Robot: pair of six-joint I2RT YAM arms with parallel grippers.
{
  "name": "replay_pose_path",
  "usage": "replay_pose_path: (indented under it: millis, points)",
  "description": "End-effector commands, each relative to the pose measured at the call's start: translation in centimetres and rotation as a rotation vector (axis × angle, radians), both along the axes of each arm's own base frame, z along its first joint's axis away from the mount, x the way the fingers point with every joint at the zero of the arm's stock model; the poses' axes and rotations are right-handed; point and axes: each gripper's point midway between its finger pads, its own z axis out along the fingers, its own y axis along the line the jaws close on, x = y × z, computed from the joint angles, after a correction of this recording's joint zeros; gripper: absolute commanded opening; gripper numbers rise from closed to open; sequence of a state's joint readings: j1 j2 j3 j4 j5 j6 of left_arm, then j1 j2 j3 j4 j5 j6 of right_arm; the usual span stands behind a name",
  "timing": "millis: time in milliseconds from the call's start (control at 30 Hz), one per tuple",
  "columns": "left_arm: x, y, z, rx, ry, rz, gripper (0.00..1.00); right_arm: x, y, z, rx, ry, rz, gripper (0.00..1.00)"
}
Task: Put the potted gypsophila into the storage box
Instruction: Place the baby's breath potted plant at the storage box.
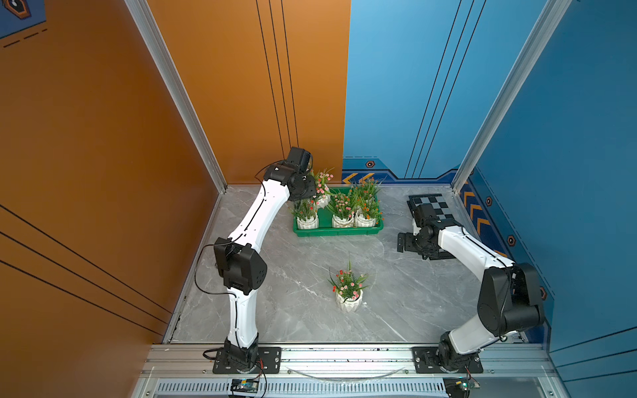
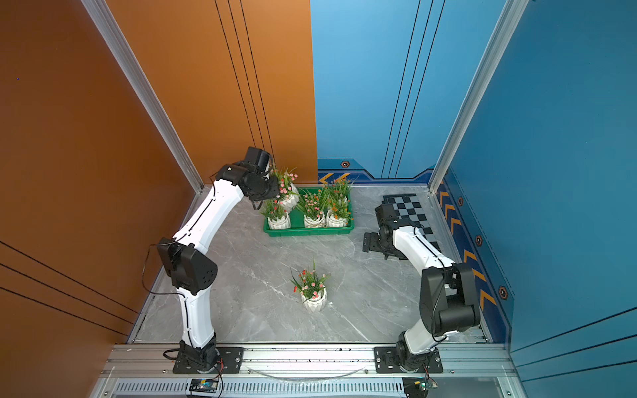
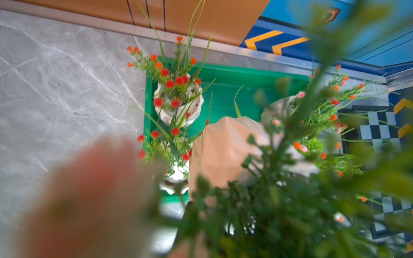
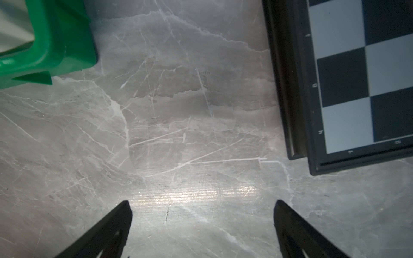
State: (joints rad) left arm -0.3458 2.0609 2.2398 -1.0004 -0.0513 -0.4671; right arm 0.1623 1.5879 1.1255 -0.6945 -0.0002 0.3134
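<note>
Left gripper [image 1: 312, 197] sits at the far-left corner of the storage box [image 1: 336, 233]. Its fingers are clenched almost fully. The tips are buried in foliage, so the exact purchase cannot be made out, but they appear to pinch the stems of the pink-blossomed pot [image 1: 323, 201]. That pot hangs tilted over the corner and is not seated. In the left wrist view the lens is crowded with blurred sprigs, with green box floor beyond.

At least four gypsophila pots [image 1: 343, 220] stand upright in the box. Three line the near wall, and there are more behind at the right. The sprigs overlap, so the count is uncertain. Bare floor shows in the far middle, just beside the held pot.

Lone pot [image 1: 349, 301], with red and pink blossoms, stands upright on the marble table [image 1: 293, 293], well apart from the box and between the two arms.

Right gripper [image 4: 202, 206] has its fingers spread wide and grasps nothing. It hangs low over bare marble between the box and the chessboard [image 4: 357, 78].

Step in hand, as I judge it, is placing. The next move calls for righting the pot and lowering it onto the free floor, clear of the rim and the neighbouring sprigs, before letting go. The tilt makes toppling the likely risk. The lone pot is left to fetch.
</note>
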Motion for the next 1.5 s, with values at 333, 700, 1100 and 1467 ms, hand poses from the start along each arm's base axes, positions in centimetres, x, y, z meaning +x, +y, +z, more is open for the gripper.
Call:
replay_pose_path:
  millis: [333,700,1100,1467]
  points:
    - [6.0,-1.6,2.2,-0.073,-0.145,0.039,0.00,1.5,0.2,0.2,0.017,-0.004,0.004,1.00]
    - [8.7,-1.5,0.9,-0.058,-0.189,0.072,0.00,2.0,0.4,-1.0,0.029,0.020,0.008,1.00]
    - [10.4,-2.4,0.1,-0.088,-0.224,0.082,0.00,2.0,0.3,-2.1,0.036,0.042,0.008,1.00]
    - [10.3,-4.8,-3.4,-0.097,-0.160,0.043,0.00,2.0,0.0,-2.5,0.040,0.051,0.005,1.00]
